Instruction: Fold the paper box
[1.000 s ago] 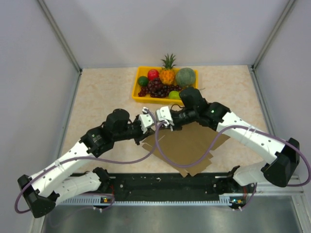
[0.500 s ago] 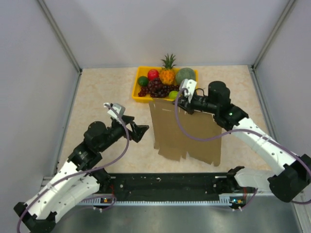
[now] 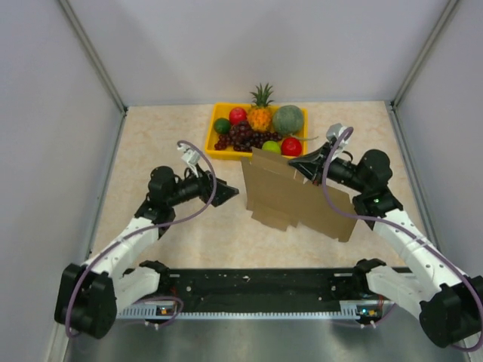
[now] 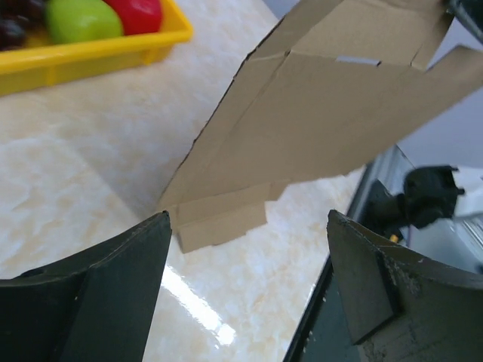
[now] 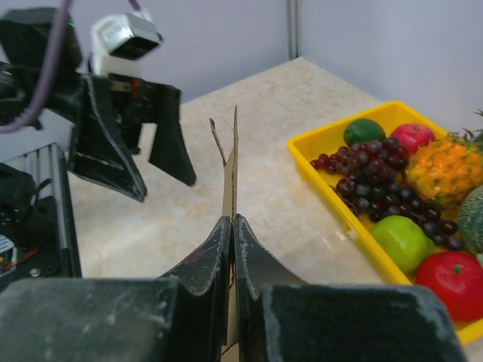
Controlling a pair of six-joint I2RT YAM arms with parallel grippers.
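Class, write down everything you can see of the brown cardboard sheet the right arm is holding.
The paper box is an unfolded blank of plain brown cardboard with creases, slits and stepped tabs along its lower edge. It is held up, tilted, over the table, in front of the yellow fruit tray. The right gripper pinches its upper edge; the open left gripper faces it, not touching.

Edge-on paper box clamped in the right pincer, yellow fruit tray nearby.
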